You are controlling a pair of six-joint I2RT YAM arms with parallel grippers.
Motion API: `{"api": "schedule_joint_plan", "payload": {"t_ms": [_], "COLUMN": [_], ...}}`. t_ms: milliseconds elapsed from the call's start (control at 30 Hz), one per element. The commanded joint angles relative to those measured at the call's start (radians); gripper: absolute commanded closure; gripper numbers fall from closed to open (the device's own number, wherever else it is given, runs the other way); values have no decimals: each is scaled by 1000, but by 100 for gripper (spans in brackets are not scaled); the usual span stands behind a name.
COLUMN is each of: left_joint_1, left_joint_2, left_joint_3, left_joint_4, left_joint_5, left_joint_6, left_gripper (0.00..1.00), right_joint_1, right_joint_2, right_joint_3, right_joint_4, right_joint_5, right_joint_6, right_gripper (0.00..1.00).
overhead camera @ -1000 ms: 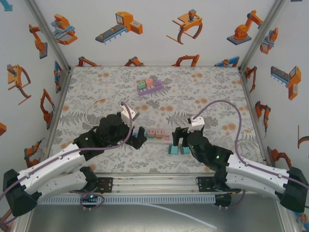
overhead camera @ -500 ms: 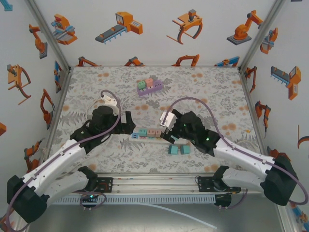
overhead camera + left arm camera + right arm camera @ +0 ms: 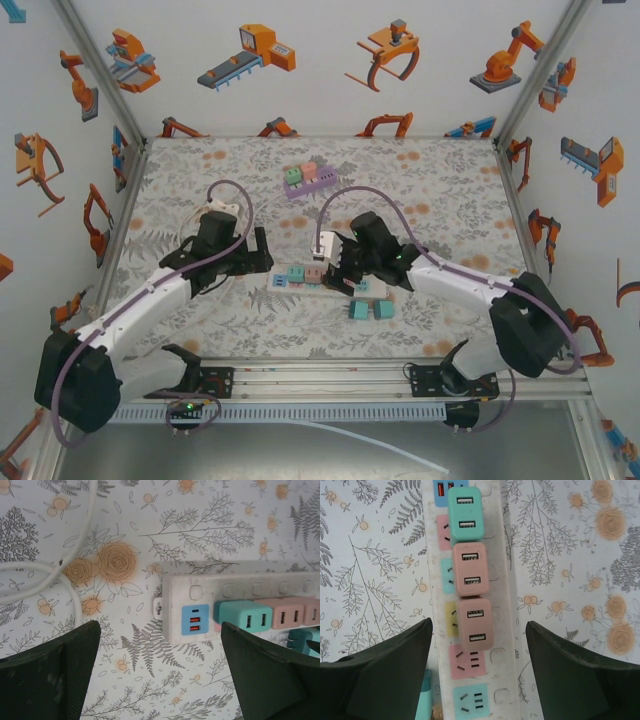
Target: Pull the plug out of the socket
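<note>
Right wrist view: right gripper is hovering wide open, empty, straddling the power strip.
Plugs: teal plug and pink plugs are sitting in the power strip.
Left gripper: gaping open, empty, at the power strip's end.

1. Left arm and right arm: white link shells, black joint housings.
2. Left cable and right cable: lilac, looped off the wrist, routed along the links.
3. Left camera block and right camera block: small, white.
4. Left fingers and right fingers: dark green-black wedges, fine ribbed texture, light scuffs.
</note>
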Motion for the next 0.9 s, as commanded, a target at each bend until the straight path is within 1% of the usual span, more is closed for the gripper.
{"api": "schedule_joint_plan", "payload": {"t_ms": [0,167,300,433,600,733,867], "left_joint_1": [6,5,5,7,5,4,3], "left_joint_2": [58,178,222,263,277,290,296], "left_joint_3": [13,55,60,76,71,70,54], "left_joint_4": [22,-8,-5,-21,-14,-34,-37], "left_joint_5": [28,52,72,93,137,135,155], "left_joint_6": [-19,-30,-35,-28,-23,-15,-11], "left_gripper": [3,14,19,24,27,27,27], "right_joint_1": [-5,-5,-6,-8,-8,-8,-8], "right_joint_2": [41,89,102,119,128,134,139], "right_joint_3": [54,80,94,119,124,130,141], "right_joint_4": [-15,-48,-77,-123,-129,-130,-145], "right_joint_5": [-65,-66,-57,-54,-46,-46,-58], "right_joint_6": [-29,-55,-74,-87,-90,-90,-93], "right_gripper": [35,50,59,61,61,62,63]}}
